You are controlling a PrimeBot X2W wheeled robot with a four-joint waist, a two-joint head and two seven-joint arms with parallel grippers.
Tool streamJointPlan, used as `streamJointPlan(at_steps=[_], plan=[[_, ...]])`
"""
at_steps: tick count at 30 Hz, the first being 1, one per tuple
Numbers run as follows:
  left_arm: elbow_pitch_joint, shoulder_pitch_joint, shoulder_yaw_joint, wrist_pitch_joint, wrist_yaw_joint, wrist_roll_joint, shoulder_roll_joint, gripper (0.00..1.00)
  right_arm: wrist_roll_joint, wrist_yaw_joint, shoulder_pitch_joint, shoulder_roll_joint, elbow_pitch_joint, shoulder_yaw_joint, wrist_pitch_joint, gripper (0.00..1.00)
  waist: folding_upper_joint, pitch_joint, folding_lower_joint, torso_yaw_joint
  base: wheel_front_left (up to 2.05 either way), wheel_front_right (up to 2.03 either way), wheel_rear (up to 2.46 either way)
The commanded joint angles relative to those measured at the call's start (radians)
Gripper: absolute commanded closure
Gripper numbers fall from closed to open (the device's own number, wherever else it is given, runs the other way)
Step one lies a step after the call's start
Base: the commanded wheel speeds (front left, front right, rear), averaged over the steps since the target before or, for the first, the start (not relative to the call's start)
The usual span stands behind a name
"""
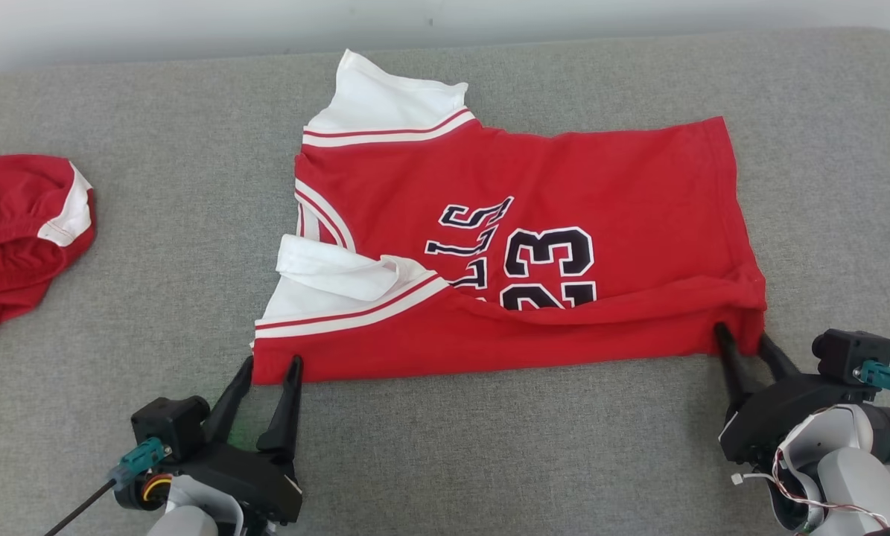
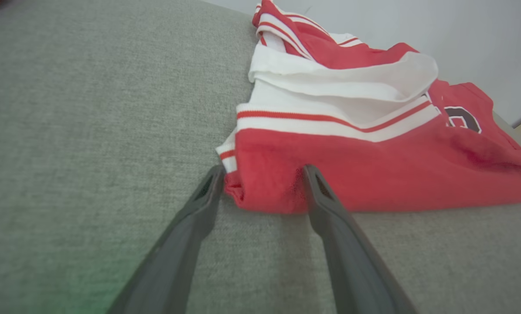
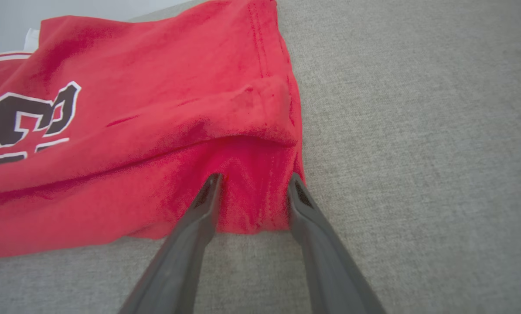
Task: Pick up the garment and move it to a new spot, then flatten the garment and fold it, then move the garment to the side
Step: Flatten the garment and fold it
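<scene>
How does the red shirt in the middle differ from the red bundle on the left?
The shirt lies spread out, its near side folded over; the bundle is crumpled. The shirt shows a 23 and lettering; the bundle shows no print. Both are red with white trim.

The jersey [image 1: 601, 171] is red, its white sleeves [image 1: 385, 97] striped red, its numbers [image 1: 552, 260] black edged white; the cushion [image 1: 154, 298] is grey.
</scene>
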Motion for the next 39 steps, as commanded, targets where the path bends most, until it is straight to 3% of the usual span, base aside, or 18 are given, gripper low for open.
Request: streamJointPlan(at_steps=[1,9,19,29,35,36,37,38,39], plan=[[0.012,-0.006,-0.008,0.003,-0.004,-0.009,-0.009,1.00,-0.009,-0.002,-0.009,-0.002,0.006,0.007,-0.013,1.00,-0.0001,-0.001,0.0000,0.001,0.00,0.00,0.00],[0.024,0.022,0.022,-0.013,-0.007,-0.035,-0.003,1.00,0.020,-0.002,0.019,-0.007,0.004,0.047,-0.068,1.00,-0.0001,-0.056,0.0000,0.006,0.00,0.00,0.00],[-0.061,0.168,0.067,-0.020,0.012,-0.031,0.007,1.00,0.067,-0.002,0.118,-0.020,-0.050,0.085,-0.069,1.00,-0.0001,-0.135,0.0000,0.034,0.00,0.00,0.00],[-0.169,0.314,0.063,-0.020,0.044,-0.011,-0.010,1.00,0.085,-0.002,0.324,-0.033,-0.172,0.019,-0.040,1.00,-0.0001,-0.161,0.0000,0.062,0.00,0.00,0.00],[-0.205,0.367,0.060,-0.020,0.068,-0.004,-0.006,1.00,0.071,-0.003,0.399,-0.008,-0.238,-0.033,-0.005,0.99,-0.0001,-0.153,0.0000,0.051,0.00,0.00,0.00],[-0.207,0.365,0.060,-0.020,0.072,0.003,-0.003,0.33,0.065,-0.002,0.400,-0.005,-0.245,-0.038,-0.007,0.29,-0.0001,-0.153,0.0000,0.050,0.00,0.00,0.00],[-0.209,0.362,0.062,-0.020,0.073,0.001,-0.004,0.00,0.059,-0.002,0.400,-0.001,-0.249,-0.039,-0.008,0.08,-0.0001,-0.152,0.0000,0.050,0.00,0.00,0.00],[-0.217,0.357,0.067,-0.020,0.074,0.007,-0.008,0.00,0.054,-0.002,0.401,0.005,-0.254,-0.040,-0.009,0.00,-0.0001,-0.152,0.0000,0.049,0.00,0.00,0.00],[-0.226,0.352,0.075,-0.020,0.075,0.015,-0.009,0.00,0.050,-0.002,0.398,0.010,-0.260,-0.042,-0.016,0.00,-0.0001,-0.152,0.0000,0.049,0.00,0.00,0.00]])
